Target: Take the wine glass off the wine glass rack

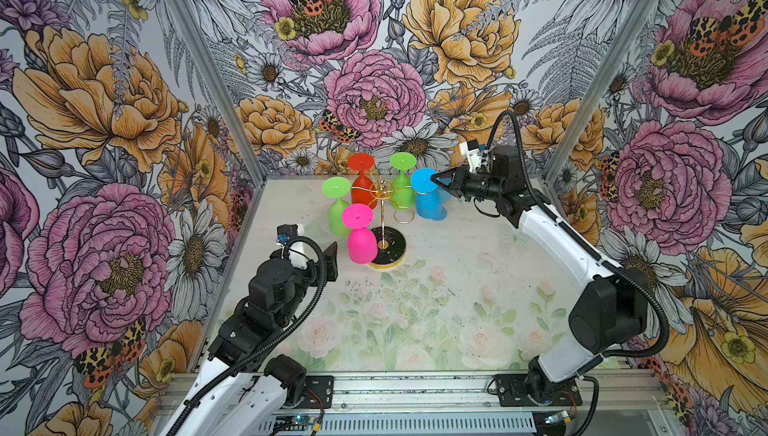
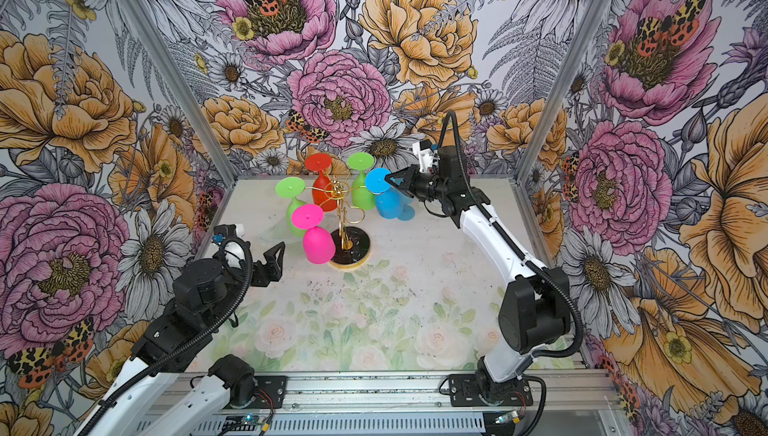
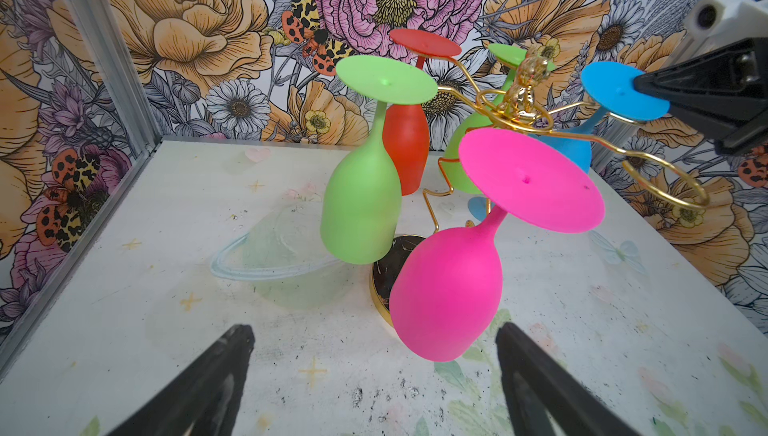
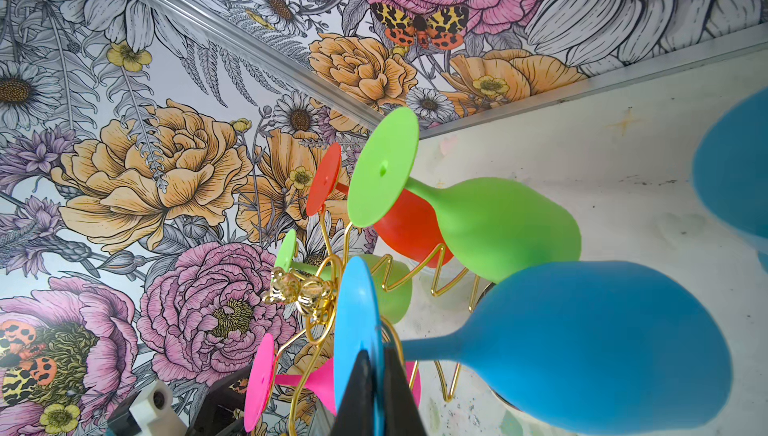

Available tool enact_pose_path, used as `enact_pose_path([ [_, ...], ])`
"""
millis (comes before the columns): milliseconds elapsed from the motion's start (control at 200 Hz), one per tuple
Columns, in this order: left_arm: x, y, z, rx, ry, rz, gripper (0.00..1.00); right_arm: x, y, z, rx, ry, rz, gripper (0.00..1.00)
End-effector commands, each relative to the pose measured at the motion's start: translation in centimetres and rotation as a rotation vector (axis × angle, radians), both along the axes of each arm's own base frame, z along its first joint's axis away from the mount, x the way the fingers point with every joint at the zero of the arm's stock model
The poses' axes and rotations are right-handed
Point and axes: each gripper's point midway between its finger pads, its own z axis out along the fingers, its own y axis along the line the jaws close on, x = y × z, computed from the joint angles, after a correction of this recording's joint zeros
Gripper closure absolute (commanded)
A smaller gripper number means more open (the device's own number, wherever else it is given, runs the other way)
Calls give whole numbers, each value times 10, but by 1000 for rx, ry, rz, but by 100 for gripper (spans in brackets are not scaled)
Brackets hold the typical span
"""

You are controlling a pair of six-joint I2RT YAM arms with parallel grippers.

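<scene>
**Blue glass gripped, not yet off the rack**

The right end effector point(image 1: 435, 179) is pinched shut on the blue wine glass point(image 1: 428, 204). In the right wrist view its tips sit on either face of the flat foot disc point(image 4: 357, 330), right at the edge. The glass still hangs bowl-down from a loop arm of the wine glass rack point(image 1: 384, 196), on the side nearest that arm. I'd say the task is begun but not finished: the grasp is made, and the foot has yet to slide out along the gold wire, clear the loop and be carried away. The left end effector point(image 2: 270, 265) hovers high over the desk point(image 1: 457, 288) with its jaws spread wide and empty, near the pink glass point(image 1: 360, 242) but not touching it.
</scene>
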Motion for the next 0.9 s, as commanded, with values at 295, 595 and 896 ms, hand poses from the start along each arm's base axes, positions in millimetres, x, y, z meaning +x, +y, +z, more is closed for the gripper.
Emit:
enact_pose_path([
  [295,-1,0,-1,-19,-9,-5,7,-10,9,15,22,-36,37,100],
  [595,0,0,-1,-20,-10,-5,7,-13,14,20,31,-48,55,100],
  [896,0,0,-1,-23,-9,-6,7,-15,23,23,35,-53,78,100],
])
